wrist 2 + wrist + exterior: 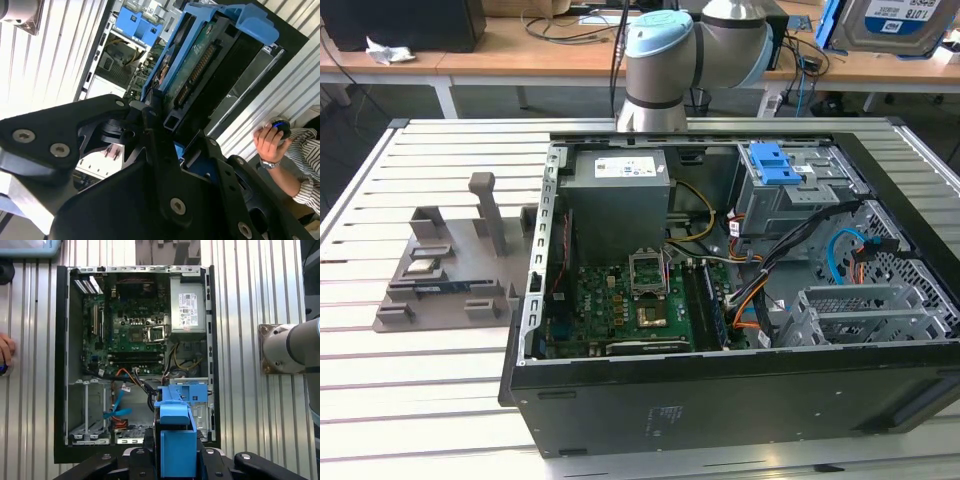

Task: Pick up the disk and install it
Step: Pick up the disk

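The disk (895, 25) hangs high at the exterior view's upper right, silver face and label showing inside its blue carrier. In the second wrist view my gripper (162, 120) is shut on the near end of the disk (200, 70), whose green circuit side and connector face the camera. In the first wrist view the blue carrier of the disk (177, 437) stands on edge in my gripper (177, 462), well above the open computer case (60, 365). Below it sits the grey drive cage (197, 412) with its blue latch (182, 392).
The case (720, 400) lies open on a slatted metal table, holding a motherboard (620, 300), power supply (618, 195), cables and the drive cage (800, 190). A grey parts fixture (450, 270) sits at the exterior view's left. A person's hand (270, 142) rests beside the case.
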### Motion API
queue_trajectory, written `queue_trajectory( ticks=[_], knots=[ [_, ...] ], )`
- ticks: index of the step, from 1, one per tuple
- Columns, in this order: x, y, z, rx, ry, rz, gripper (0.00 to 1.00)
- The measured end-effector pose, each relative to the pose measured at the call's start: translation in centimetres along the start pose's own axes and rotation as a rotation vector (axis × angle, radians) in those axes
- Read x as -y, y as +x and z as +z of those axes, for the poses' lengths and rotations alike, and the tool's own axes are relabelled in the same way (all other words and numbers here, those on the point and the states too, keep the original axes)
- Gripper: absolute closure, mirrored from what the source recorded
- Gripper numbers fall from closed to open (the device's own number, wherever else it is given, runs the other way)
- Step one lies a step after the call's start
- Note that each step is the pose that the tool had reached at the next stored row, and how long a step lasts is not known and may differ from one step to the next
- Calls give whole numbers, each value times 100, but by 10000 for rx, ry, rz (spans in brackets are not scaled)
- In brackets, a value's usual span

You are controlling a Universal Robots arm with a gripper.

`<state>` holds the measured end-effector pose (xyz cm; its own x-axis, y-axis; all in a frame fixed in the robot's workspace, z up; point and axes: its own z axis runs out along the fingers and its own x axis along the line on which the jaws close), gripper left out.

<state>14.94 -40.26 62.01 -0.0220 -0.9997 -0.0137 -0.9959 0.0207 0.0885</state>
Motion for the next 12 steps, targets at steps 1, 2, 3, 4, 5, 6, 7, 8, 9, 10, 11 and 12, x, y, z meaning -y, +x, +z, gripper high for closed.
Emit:
queue_trajectory(
  ticks=[1,2,3,4,5,6,7,8,9,10,11,12],
  knots=[
    [5,79,19,188,-4,-16,64],
    [6,108,28,243,-5,-21,64],
    [9,135,39,272,-6,-24,64],
    [12,165,53,293,-6,-26,64],
    [16,191,71,303,-6,-27,64],
    [22,224,102,304,-6,-25,64],
    [32,257,149,303,-6,-25,64],
    [39,283,184,303,-6,-26,64],
    [42,301,202,304,-7,-26,64],
    [46,327,220,302,-7,-26,64],
    [52,380,249,301,-6,-27,64],
    [57,440,279,302,-6,-27,64]
  ],
)
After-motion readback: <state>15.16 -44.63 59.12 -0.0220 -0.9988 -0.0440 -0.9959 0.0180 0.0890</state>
